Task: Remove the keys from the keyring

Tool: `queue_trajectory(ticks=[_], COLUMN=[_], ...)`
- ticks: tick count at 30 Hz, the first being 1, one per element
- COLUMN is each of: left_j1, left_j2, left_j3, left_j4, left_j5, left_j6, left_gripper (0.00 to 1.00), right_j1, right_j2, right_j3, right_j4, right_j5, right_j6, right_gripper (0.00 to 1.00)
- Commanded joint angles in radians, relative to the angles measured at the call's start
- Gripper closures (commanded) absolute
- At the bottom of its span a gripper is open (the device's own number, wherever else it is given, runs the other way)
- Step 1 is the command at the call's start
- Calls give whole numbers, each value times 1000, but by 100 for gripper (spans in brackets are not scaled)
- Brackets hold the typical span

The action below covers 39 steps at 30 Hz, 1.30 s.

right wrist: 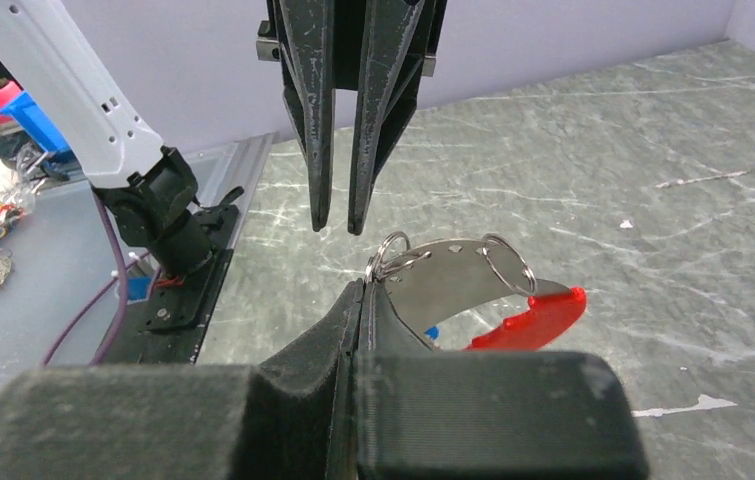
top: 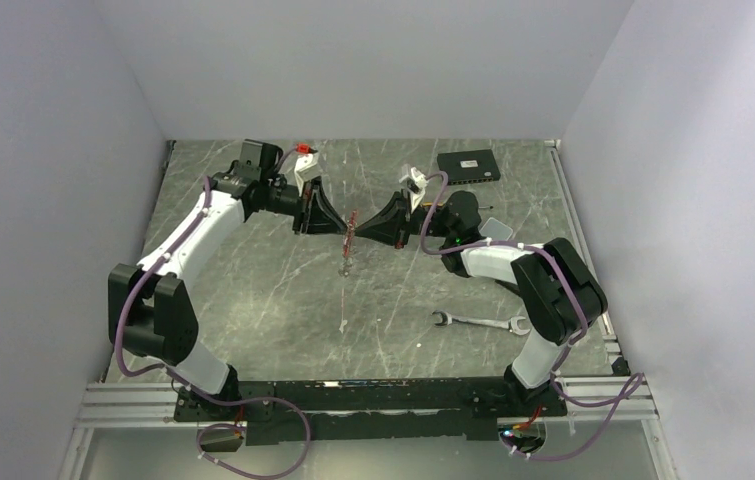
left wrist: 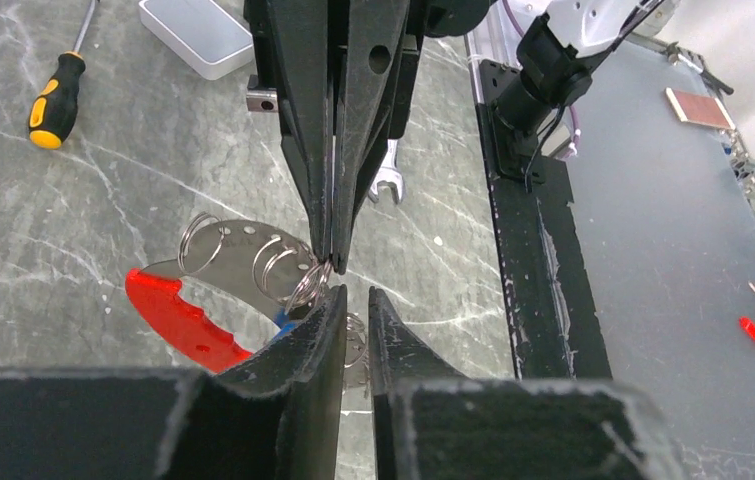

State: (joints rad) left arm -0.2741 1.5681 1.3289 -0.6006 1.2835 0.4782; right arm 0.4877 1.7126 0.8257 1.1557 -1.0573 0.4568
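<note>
Since the right gripper (right wrist: 363,290) is pinched on a split ring (right wrist: 393,250), the keyring (right wrist: 453,272) hangs mid-air, red tag (right wrist: 528,320) at 4 o'clock. The left gripper (right wrist: 335,222), at 12 o'clock, stands slightly parted. Light, stiff, slippery metal; probably grip the blue key (right wrist: 431,331) by its head.

Top external view looks down from above and behind the near edge, covering the whole desk (top: 253,300). Both wrist views sit close, facing one another, sharing the keyring (left wrist: 238,250).
</note>
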Motion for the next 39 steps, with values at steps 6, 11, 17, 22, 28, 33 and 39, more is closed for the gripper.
queue_trajectory(ticks=[6,11,17,22,28,33,39], left_j1=[-29,-31,-31,-22,-21,-7,1], left_j2=[8,19,28,22,18,13,8], left_j3=[23,6,6,23,50,64,77], left_j4=[-83,-12,-10,-46,-84,-107,-115], left_j5=[11,-36,-41,-24,-21,-13,-10], left_j6=[136,87,93,118,131,140,131], left_gripper=[79,79,76,75,73,72,71], right_j1=[9,12,15,17,20,20,20], right_j2=[-37,-36,-35,-35,-29,-30,-26], right_j3=[38,35,30,27,26,26,26], right_j4=[62,84,84,66,65,62,64], right_j5=[-8,-18,-23,-21,-20,-20,-20], right_j6=[3,18,15,-2,-3,-7,-7], right_gripper=[100,100,100,100,100,100,100])
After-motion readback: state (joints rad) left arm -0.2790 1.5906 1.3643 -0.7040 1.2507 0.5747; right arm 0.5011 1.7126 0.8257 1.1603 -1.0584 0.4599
